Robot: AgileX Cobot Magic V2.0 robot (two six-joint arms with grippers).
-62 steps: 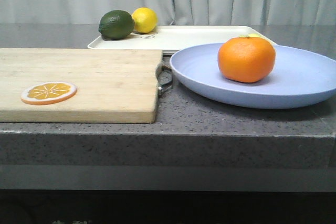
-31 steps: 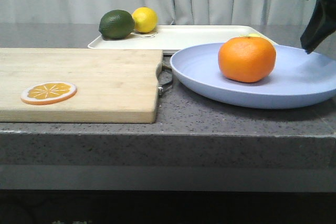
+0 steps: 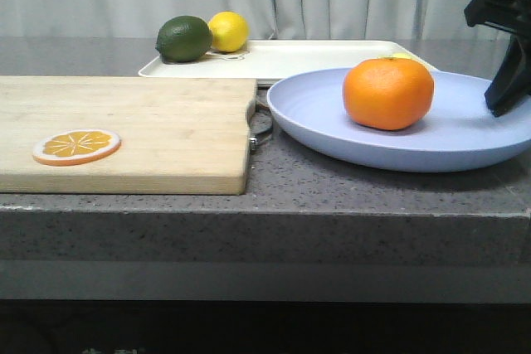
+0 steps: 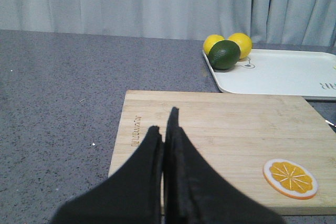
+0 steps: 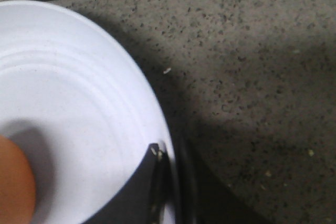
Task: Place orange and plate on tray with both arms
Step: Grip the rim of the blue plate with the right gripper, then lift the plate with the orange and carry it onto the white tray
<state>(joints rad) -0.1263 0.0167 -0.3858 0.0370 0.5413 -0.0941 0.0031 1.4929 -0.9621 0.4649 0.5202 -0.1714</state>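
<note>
Writing: board (image 4: 220, 148) bears burnt-in lettering along one short edge, too small to read; tray (image 4: 278, 74) shows partial print "R" at its near edge.
Orange (image 3: 388, 93): sits on plate (image 3: 332, 113), at 3 o'clock of the board.
Tray position: behind plate, 12 o'clock; lime (image 3: 183, 38) and lemon (image 3: 228, 31) on its far-left corner.
Left gripper (image 4: 165, 135): fingers pressed together, empty, over the board; seen in wrist view only.
Right gripper (image 5: 168, 153): straddles the plate rim, one finger on each side; cannot tell if clamped.
Slice (image 3: 76, 146): on the board.

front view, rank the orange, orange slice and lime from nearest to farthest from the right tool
From the right tool, at the plate's right rim:
1. Orange, on the plate just left of it.
2. Lime, at the tray's far left corner.
3. Orange slice, far left on the cutting board.
</note>
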